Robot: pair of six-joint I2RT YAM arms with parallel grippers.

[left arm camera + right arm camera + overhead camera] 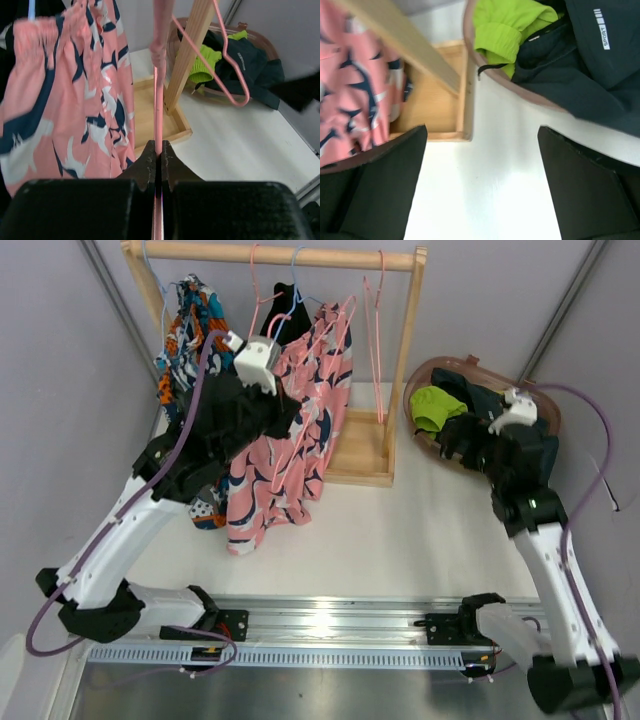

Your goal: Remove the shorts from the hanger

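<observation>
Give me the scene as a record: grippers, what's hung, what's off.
left gripper: shut on pink hanger, beside pink shorts
right gripper: open, above table, near basket
on rack: pink shorts, multicolour shorts, black shorts
in basket: lime shorts, charcoal shorts

Three shorts hang on the wooden rack; two lie off it.
The pink shorts with navy-and-white print hang long and loose on a blue hanger at mid-rail. The plain black shorts show just behind them. The blue-orange-white printed shorts hang bunched at the rack's left end. Right of the rack, the lime green shorts lie crumpled against the dark charcoal shorts.
</observation>
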